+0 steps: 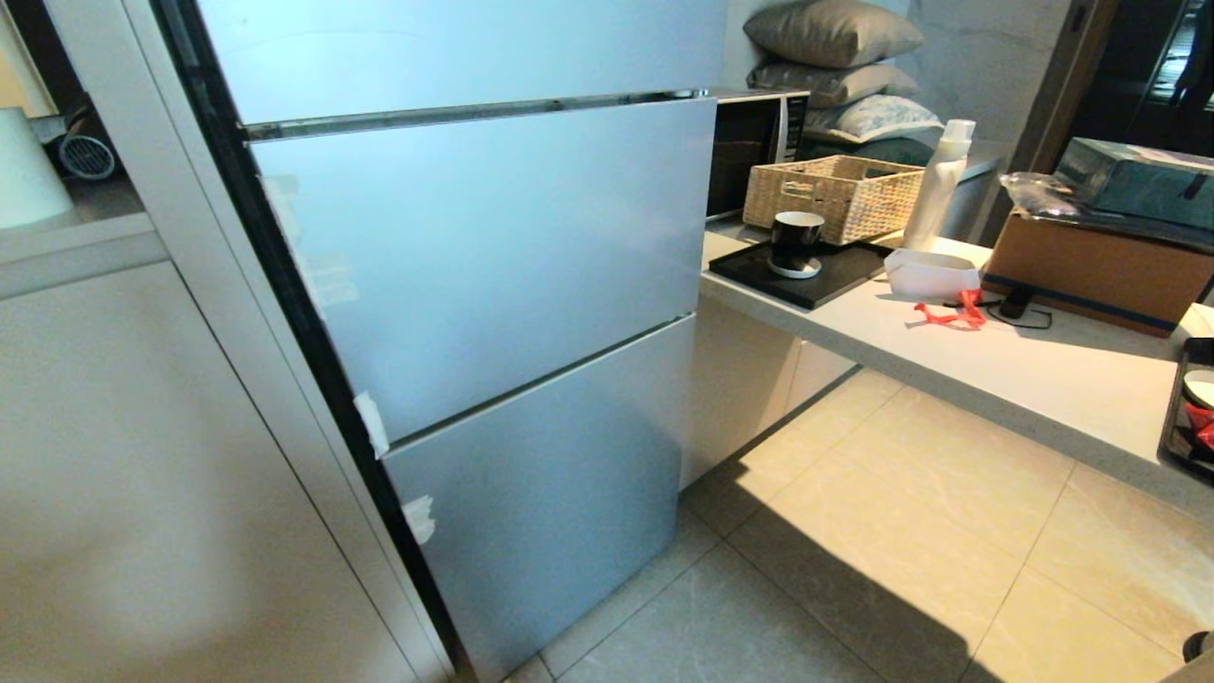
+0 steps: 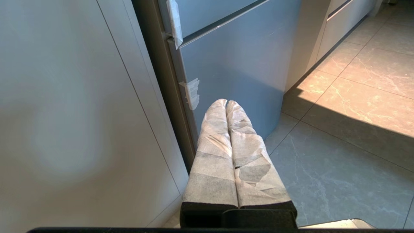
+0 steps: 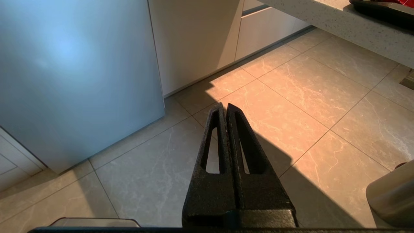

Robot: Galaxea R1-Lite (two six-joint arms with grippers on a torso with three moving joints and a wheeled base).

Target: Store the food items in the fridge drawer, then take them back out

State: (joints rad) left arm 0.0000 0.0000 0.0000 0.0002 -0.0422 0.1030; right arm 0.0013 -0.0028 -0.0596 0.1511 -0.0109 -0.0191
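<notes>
The fridge (image 1: 474, 285) fills the left and centre of the head view, its silver-grey door panels all shut, so the fridge drawer is hidden behind them and cannot be seen. A pale cabinet wall (image 1: 123, 455) takes the lower left of that view. Beige floor tiles (image 1: 901, 531) spread across the lower right, half in sun, half in shadow. A white counter (image 1: 1024, 370) runs along the right, carrying a cardboard box (image 1: 1100, 266), a microwave (image 1: 754, 142), a wicker basket (image 1: 839, 194), a black tray (image 1: 806, 275) with a dark mug (image 1: 795, 242), and a white bottle (image 1: 939, 185). At the far right edge something red (image 1: 1201, 422) lies in a second dark tray (image 1: 1176, 398); whether it is a food item I cannot tell.

Left gripper (image 2: 226, 103): wrapped fingers pressed together, empty, low before the bottom fridge panel. Right gripper (image 3: 225, 106): black fingers closed, empty, above the tiles.
</notes>
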